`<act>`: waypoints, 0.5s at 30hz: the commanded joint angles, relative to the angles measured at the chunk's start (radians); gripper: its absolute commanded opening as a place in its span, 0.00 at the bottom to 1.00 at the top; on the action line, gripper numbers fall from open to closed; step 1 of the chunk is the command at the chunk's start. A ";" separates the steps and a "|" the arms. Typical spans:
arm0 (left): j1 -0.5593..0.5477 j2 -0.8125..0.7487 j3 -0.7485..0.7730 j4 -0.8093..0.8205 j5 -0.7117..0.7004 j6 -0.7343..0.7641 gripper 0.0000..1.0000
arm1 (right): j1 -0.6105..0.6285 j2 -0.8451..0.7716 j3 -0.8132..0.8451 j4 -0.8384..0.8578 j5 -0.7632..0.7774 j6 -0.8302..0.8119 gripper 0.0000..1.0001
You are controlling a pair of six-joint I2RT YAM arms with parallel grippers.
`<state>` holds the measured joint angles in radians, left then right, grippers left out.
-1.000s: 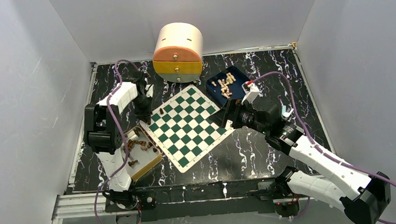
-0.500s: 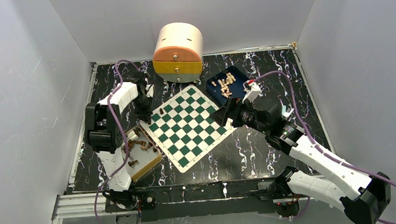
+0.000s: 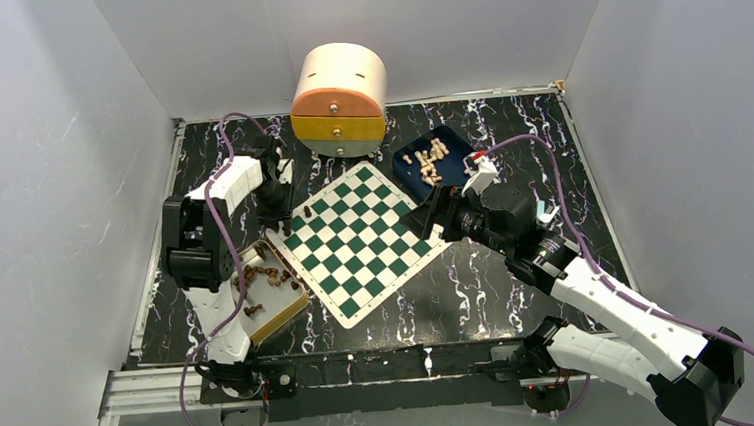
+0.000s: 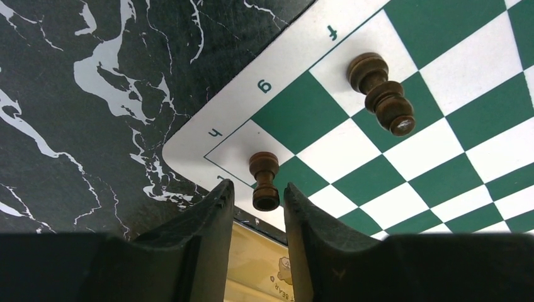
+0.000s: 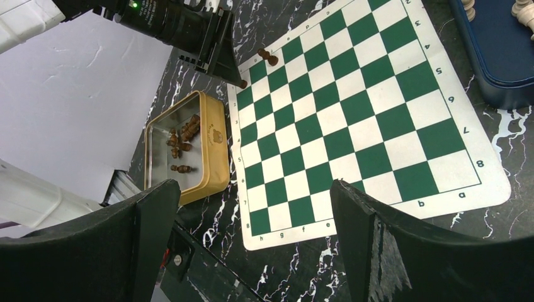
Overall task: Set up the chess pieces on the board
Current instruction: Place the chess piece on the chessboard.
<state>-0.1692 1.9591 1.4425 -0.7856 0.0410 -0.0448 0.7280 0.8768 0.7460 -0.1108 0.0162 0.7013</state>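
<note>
Moved since a second ago: left gripper (image 4: 255, 202) is loosening, its black fingers (image 4: 211, 214) now standing slightly apart where they were pinched close.
Left gripper: is hovering low over the left corner of the flat green-and-white checkered chessboard (image 4: 441, 135). A thin gap is showing on each side of the small dark brown wooden rook (image 4: 264, 179) between the jaws, and nothing is being pinched.
Rook: is standing upright on the board's white corner square, just inside the white border.
Second piece: a taller dark brown turned wooden chessman (image 4: 381, 94) is standing upright on a white square along the same edge, with one green square between it and the rook.
Right gripper (image 3: 432, 219): is hanging over the board's right corner, jaws spread wide and carrying nothing.
Gold-rimmed rectangular tin tray (image 3: 297, 301): is sitting just beside the board's near-left edge, holding loose dark brown chessmen (image 3: 262, 276).
Dark blue tray (image 3: 460, 145): is sitting near the board's far-right edge, holding pale beige chessmen (image 3: 431, 159).
Round cream, orange and yellow drawer box (image 3: 338, 100): is standing at the far edge of the black white-veined marbled table (image 3: 478, 286).
</note>
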 commanded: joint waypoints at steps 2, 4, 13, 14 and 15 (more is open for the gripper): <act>0.005 -0.098 0.032 -0.029 -0.026 -0.031 0.34 | -0.001 -0.013 0.039 0.026 0.002 -0.019 0.99; 0.005 -0.136 0.035 -0.029 -0.083 -0.064 0.44 | 0.000 -0.012 0.036 0.024 -0.004 -0.019 0.99; 0.007 -0.312 0.000 -0.064 -0.280 -0.209 0.50 | 0.000 -0.025 0.039 0.012 -0.009 -0.027 0.99; 0.007 -0.338 -0.015 -0.067 -0.301 -0.238 0.50 | 0.000 -0.025 0.041 0.007 -0.009 -0.031 0.99; 0.007 -0.372 -0.033 -0.073 -0.319 -0.265 0.50 | -0.001 -0.025 0.045 0.002 -0.007 -0.036 0.99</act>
<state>-0.1673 1.7069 1.4410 -0.8074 -0.1577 -0.1974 0.7280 0.8749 0.7460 -0.1238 0.0113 0.6971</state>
